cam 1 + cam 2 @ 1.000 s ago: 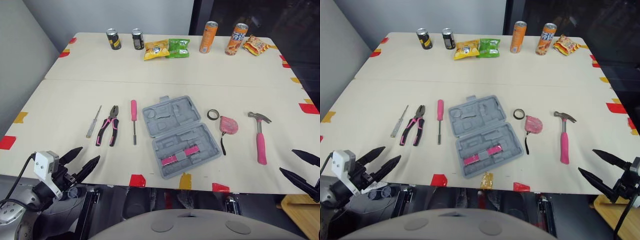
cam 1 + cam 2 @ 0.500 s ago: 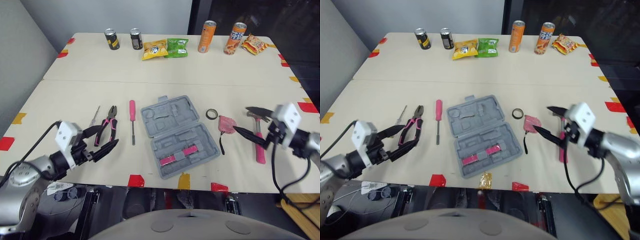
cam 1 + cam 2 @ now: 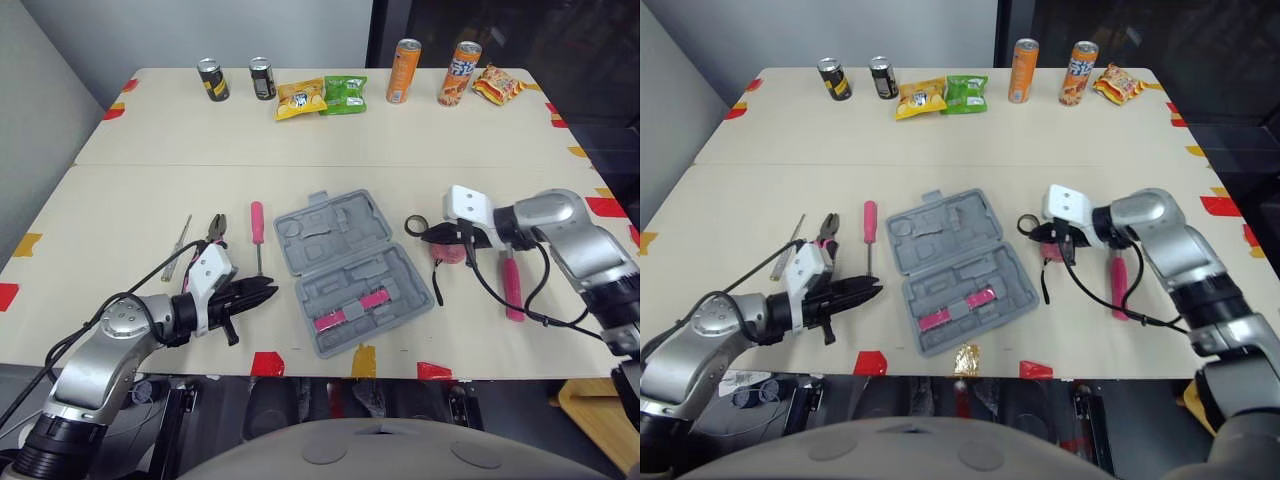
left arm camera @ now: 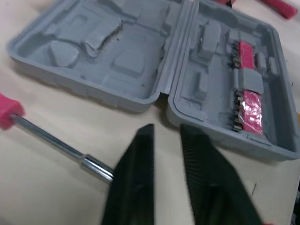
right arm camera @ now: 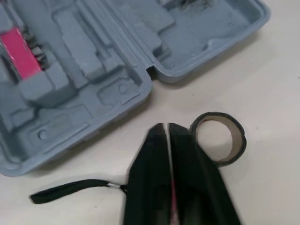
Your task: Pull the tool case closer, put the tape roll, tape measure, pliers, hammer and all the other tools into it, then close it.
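Note:
The grey tool case lies open in the middle of the table, with a pink bit strip in its near half. My left gripper hovers low just left of the case's near half, fingers nearly together with nothing between them. The pink screwdriver, pliers and a thin screwdriver lie to its left. My right gripper is shut and empty, its tips beside the black tape roll and over the pink tape measure. The pink-handled hammer lies further right.
Along the table's far edge stand two dark cans, snack bags and two orange cans. Red tape marks line the front edge. The right arm's cable loops over the hammer handle.
Both arms have swung in from the table's front corners to either side of the case. Both grippers went from open to shut.

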`<action>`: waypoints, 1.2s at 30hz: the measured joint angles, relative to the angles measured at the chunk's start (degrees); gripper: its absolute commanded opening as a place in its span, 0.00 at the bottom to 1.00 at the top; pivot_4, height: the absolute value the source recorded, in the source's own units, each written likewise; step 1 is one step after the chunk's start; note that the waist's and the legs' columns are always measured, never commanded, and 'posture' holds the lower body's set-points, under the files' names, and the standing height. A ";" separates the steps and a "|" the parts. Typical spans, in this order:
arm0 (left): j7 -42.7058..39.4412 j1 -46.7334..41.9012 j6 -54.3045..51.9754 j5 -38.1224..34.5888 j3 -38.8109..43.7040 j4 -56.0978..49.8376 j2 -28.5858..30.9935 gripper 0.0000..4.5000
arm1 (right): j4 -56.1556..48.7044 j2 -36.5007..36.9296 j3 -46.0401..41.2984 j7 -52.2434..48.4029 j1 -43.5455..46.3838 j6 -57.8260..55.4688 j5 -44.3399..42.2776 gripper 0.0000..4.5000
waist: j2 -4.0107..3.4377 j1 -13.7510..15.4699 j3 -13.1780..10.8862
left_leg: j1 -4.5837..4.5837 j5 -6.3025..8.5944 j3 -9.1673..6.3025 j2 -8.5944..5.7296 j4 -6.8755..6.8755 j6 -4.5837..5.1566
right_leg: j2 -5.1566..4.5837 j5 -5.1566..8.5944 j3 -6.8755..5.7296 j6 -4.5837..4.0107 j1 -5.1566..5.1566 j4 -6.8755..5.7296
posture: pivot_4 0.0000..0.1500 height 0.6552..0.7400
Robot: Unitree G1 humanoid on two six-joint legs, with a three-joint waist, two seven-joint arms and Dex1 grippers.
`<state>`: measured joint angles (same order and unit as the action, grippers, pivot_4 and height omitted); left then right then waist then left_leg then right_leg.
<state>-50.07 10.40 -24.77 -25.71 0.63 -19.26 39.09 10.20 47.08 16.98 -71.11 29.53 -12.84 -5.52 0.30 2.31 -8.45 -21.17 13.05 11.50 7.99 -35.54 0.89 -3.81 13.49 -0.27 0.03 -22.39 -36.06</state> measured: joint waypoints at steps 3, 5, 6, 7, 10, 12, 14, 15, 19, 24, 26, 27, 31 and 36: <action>1.02 -0.73 -0.19 1.65 -1.31 1.67 -0.94 0.02 | 3.78 -2.38 2.19 -0.43 3.06 1.07 2.71 0.00 | 0.00 0.06 0.00 | -0.02 0.00 0.00 0.02 -0.06 0.00 | 0.01 0.02 -0.01 -0.03 -0.04 -0.09 | 1.00 1.00; 1.74 -1.32 -0.02 2.61 -1.98 3.00 -1.99 0.02 | 5.91 -3.76 3.19 -0.55 4.71 1.42 4.09 0.00 | 0.00 0.08 0.00 | -0.06 0.00 0.01 0.02 -0.12 0.00 | 0.01 0.05 0.00 -0.09 -0.06 -0.11 | 1.00 1.00; 1.95 -1.55 0.08 3.14 -2.15 3.74 -2.49 0.02 | 6.41 -4.22 3.46 -0.62 5.15 1.43 4.54 0.00 | 0.00 0.08 0.00 | -0.08 0.00 0.00 0.02 -0.15 -0.01 | 0.01 0.06 -0.01 -0.12 -0.06 -0.12 | 1.00 1.00; 2.10 -1.77 0.33 3.66 -2.58 4.52 -2.79 0.02 | 7.23 -4.74 3.70 -0.78 5.67 1.43 5.07 0.00 | 0.00 0.13 0.00 | -0.13 0.00 0.01 0.02 -0.21 -0.01 | 0.01 0.07 0.00 -0.14 -0.09 -0.13 | 1.00 1.00; 2.49 -2.92 1.19 5.05 -3.81 6.96 -4.22 0.02 | 8.91 -5.65 4.70 -0.97 7.13 1.65 7.07 0.00 | 0.00 0.22 0.01 | -0.44 0.00 0.00 0.03 -0.45 0.00 | 0.00 0.07 -0.01 -0.16 -0.35 -0.27 | 1.00 1.00; 2.52 -3.27 1.93 5.70 -4.27 7.81 -4.75 0.02 | 10.16 -5.94 5.10 -1.05 8.14 1.88 8.35 0.00 | 0.00 0.27 0.01 | -0.77 -0.01 -0.02 0.04 -0.63 0.00 | -0.01 0.06 0.00 -0.17 -0.62 -0.42 | 1.00 1.00; 2.35 -3.74 2.94 6.25 -4.47 8.58 -5.00 0.02 | 11.66 -6.58 6.12 -1.55 9.32 2.33 9.67 0.00 | 0.00 0.31 0.01 | -0.81 -0.01 -0.02 0.04 -0.71 0.01 | -0.02 0.10 0.00 -0.23 -0.69 -0.55 | 1.00 1.00; 2.29 -4.11 3.36 6.39 -4.70 9.01 -5.25 0.02 | 12.06 -6.92 6.25 -1.77 9.60 2.47 10.25 0.00 | 0.00 0.33 0.01 | -0.82 -0.01 -0.01 0.05 -0.71 0.01 | -0.02 0.11 0.00 -0.24 -0.70 -0.58 | 1.00 1.00; 1.70 -5.70 4.55 7.12 -5.76 10.82 -6.01 0.02 | 13.73 -8.16 7.61 -2.32 11.19 3.01 12.22 0.00 | 0.00 0.43 0.01 | -0.80 -0.01 -0.02 0.06 -0.72 0.01 | -0.02 0.15 -0.01 -0.32 -0.71 -0.67 | 1.00 1.00; 0.83 -8.09 5.50 8.36 -7.42 12.44 -6.73 0.02 | 15.72 -9.86 9.08 -2.93 12.62 3.50 14.64 0.00 | -0.01 0.57 0.02 | -0.80 -0.01 -0.02 0.05 -0.76 0.01 | -0.02 0.16 0.00 -0.34 -0.72 -0.73 | 1.00 1.00; 0.69 -8.81 5.59 8.66 -8.02 12.78 -7.12 0.02 | 16.58 -9.96 9.70 -3.11 13.08 3.94 15.66 0.00 | -0.01 0.66 0.02 | -0.81 -0.01 -0.01 0.05 -0.78 0.01 | -0.03 0.19 -0.01 -0.38 -0.72 -0.74 | 1.00 1.00; 0.69 -9.21 5.54 8.82 -8.30 12.85 -7.28 0.02 | 16.77 -10.12 9.87 -3.15 13.24 4.18 16.06 0.00 | -0.01 0.67 0.02 | -0.81 -0.01 -0.01 0.05 -0.78 0.01 | -0.03 0.19 -0.01 -0.39 -0.72 -0.75 | 1.00 1.00; 0.73 -11.23 4.71 10.20 -10.02 12.91 -8.17 0.02 | 17.55 -11.66 10.01 -3.27 14.04 4.34 16.89 0.00 | 0.00 0.58 0.03 | -0.80 -0.01 -0.01 0.07 -0.78 0.01 | -0.03 0.20 -0.02 -0.40 -0.73 -0.78 | 1.00 1.00; 0.90 -13.04 2.47 10.64 -10.83 12.92 -8.94 0.02 | 17.10 -12.08 10.10 -4.13 14.17 3.83 17.35 0.00 | 0.00 0.41 0.03 | -0.80 -0.01 -0.01 0.08 -0.78 0.01 | -0.03 0.20 -0.03 -0.42 -0.73 -0.81 | 1.00 1.00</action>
<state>-49.17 -2.65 -22.30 -15.07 -10.20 -6.34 30.15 27.29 35.00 27.08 -75.24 43.70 -9.02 11.83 0.29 2.72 -8.42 -21.97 13.04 11.48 8.07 -36.33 0.89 -3.84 13.69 -0.30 -0.39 -23.12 -36.88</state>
